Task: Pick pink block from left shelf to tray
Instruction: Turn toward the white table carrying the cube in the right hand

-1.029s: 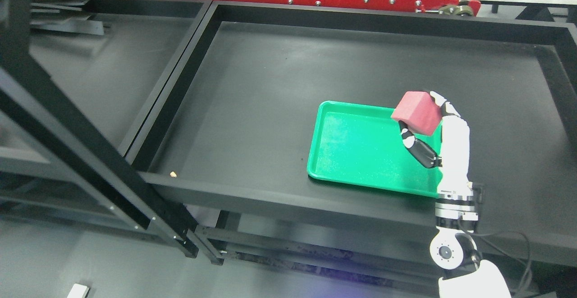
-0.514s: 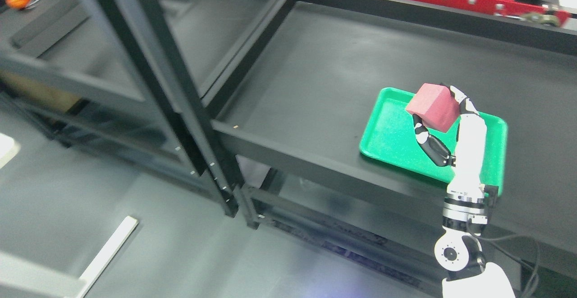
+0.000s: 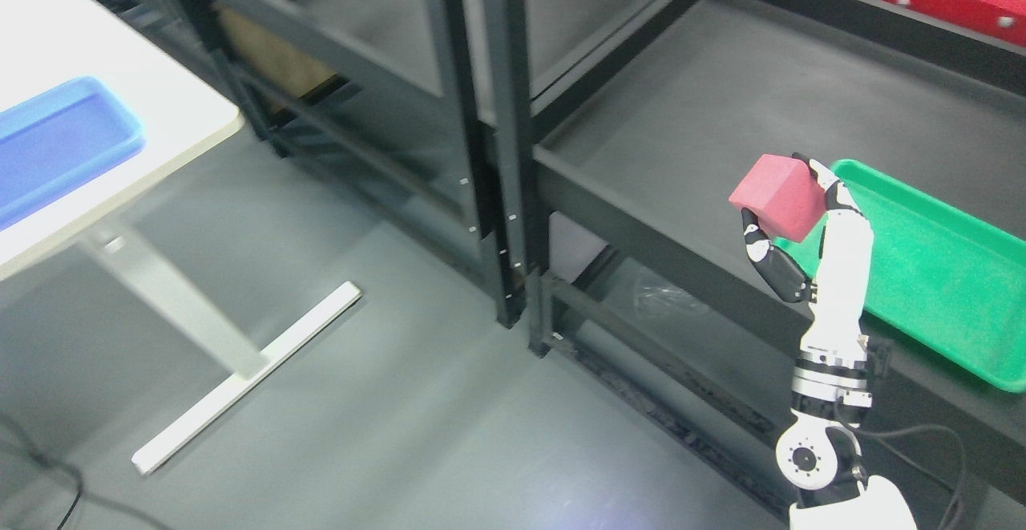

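Where fingers close, pink block (image 3: pixel 777 196) atop right hand (image 3: pixel 809 249).

The pink block (image 3: pixel 777 196) looks matt and a bit grainy, foam-like. The green tray (image 3: pixel 938 273) is seen as smooth plastic with a speckled sheen. The shelf (image 3: pixel 705 97) reads as matt black metal. Glossy white and black plastic shells are shown on the right hand (image 3: pixel 801 233).
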